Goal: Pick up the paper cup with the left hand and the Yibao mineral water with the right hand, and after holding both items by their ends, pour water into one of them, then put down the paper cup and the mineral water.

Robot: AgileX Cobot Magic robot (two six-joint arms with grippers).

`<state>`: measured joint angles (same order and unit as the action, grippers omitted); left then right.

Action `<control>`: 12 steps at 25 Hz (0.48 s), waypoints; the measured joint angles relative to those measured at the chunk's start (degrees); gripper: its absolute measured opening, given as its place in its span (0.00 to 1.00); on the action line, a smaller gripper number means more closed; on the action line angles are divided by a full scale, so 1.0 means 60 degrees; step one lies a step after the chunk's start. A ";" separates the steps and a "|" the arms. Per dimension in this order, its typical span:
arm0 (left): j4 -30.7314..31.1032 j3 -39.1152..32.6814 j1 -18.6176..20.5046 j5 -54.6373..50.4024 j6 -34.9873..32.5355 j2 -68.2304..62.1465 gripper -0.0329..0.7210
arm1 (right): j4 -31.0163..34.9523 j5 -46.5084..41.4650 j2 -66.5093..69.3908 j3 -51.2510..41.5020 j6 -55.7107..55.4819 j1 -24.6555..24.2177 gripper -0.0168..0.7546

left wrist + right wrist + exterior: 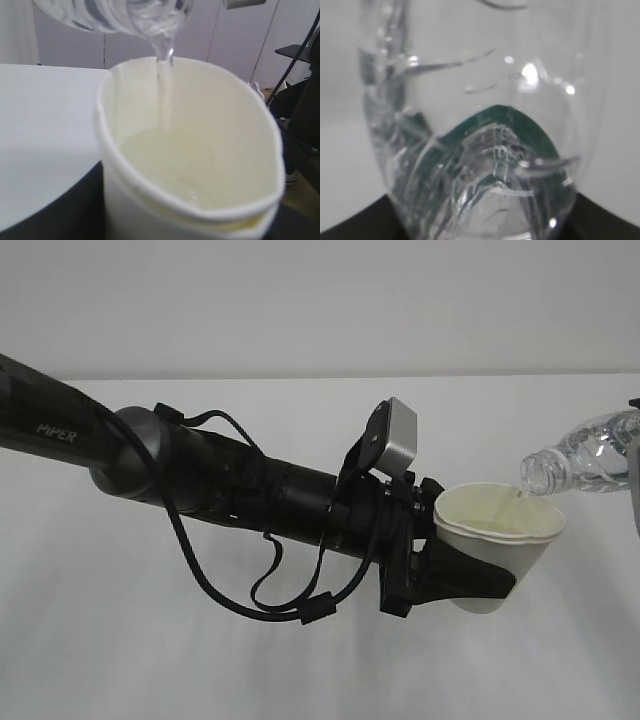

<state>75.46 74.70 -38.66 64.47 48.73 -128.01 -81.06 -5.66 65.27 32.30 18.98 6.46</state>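
Water pours from tilted Yibao mineral water [585, 455] into gripped paper cup [497, 540].

tilted bottle [585, 455] pours water into paper cup [497, 540] gripped by left fingers [470, 578]

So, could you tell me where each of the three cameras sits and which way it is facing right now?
Exterior view: off the robot, looking down at a slant over the white table; shows the left hand holding the paper cup and the tilted Yibao mineral water.
Left wrist view: on the left arm, looking into the cup's mouth; dark gripper parts at the bottom corners.
Right wrist view: on the right arm, close against the bottle; the right hand shows only as black corners.
Shared: exterior and left wrist views both show water streaming into the cup.
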 joint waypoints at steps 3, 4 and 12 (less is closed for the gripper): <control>0.0020 0.0000 0.0000 0.0000 0.0000 0.0000 0.62 | -0.0015 0.0000 0.0000 0.0000 0.0000 0.0000 0.54; 0.0040 0.0000 0.0000 0.0000 0.0000 0.0000 0.62 | -0.0021 0.0000 0.0000 0.0000 0.0000 0.0000 0.54; 0.0122 0.0000 0.0000 0.0000 0.0000 0.0000 0.62 | -0.0168 0.0000 0.0000 0.0000 0.0000 0.0000 0.54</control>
<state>76.19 74.70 -38.66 64.47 48.73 -128.01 -82.07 -5.66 65.27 32.30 18.98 6.46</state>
